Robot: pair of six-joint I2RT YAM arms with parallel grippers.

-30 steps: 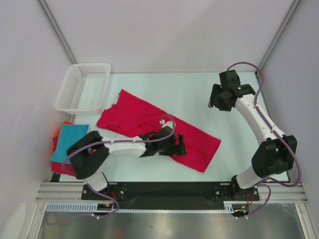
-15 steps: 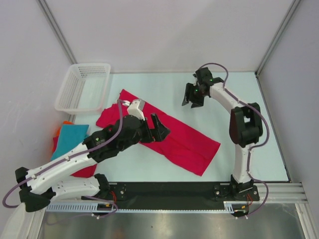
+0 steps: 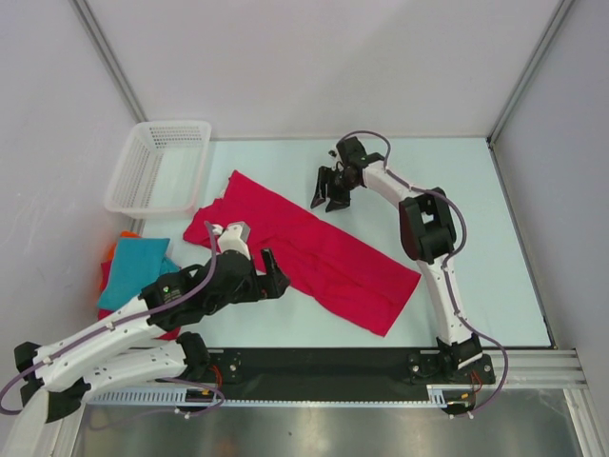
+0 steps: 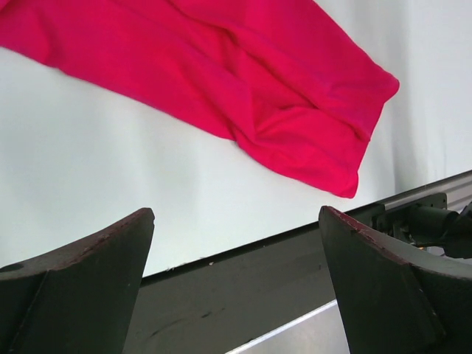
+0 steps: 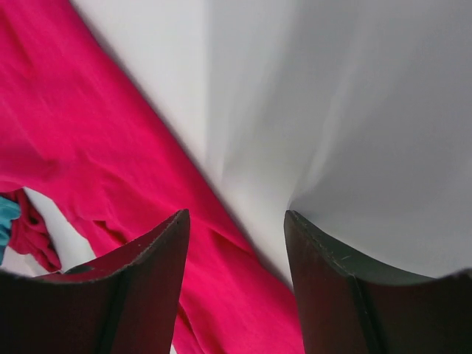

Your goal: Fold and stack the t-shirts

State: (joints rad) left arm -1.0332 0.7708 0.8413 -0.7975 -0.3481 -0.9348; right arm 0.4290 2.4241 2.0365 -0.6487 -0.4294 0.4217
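A large crimson-red t-shirt [image 3: 319, 249] lies loosely spread in a diagonal band across the table, wrinkled, from back left to front right. My left gripper [image 3: 274, 274] hovers at its near edge, open and empty; in the left wrist view the t-shirt [image 4: 243, 74] lies beyond the left gripper [image 4: 236, 214]. My right gripper [image 3: 328, 198] hangs open over the shirt's far edge, and the right wrist view shows the cloth [image 5: 96, 147] under the right gripper [image 5: 236, 214]. Folded teal [image 3: 133, 271], orange [image 3: 107, 255] and red [image 3: 119, 321] t-shirts are stacked at the left edge.
A white mesh basket [image 3: 157, 167] stands at the back left corner. The black base rail [image 3: 314, 362] runs along the near edge, also seen below the left gripper as the rail [image 4: 243, 287]. White walls enclose the table at the back and sides.
The left gripper has drawn back off the shirt's middle toward the near left. The right arm has swung left across the back of the table to the shirt's far edge. The shirt stays put.
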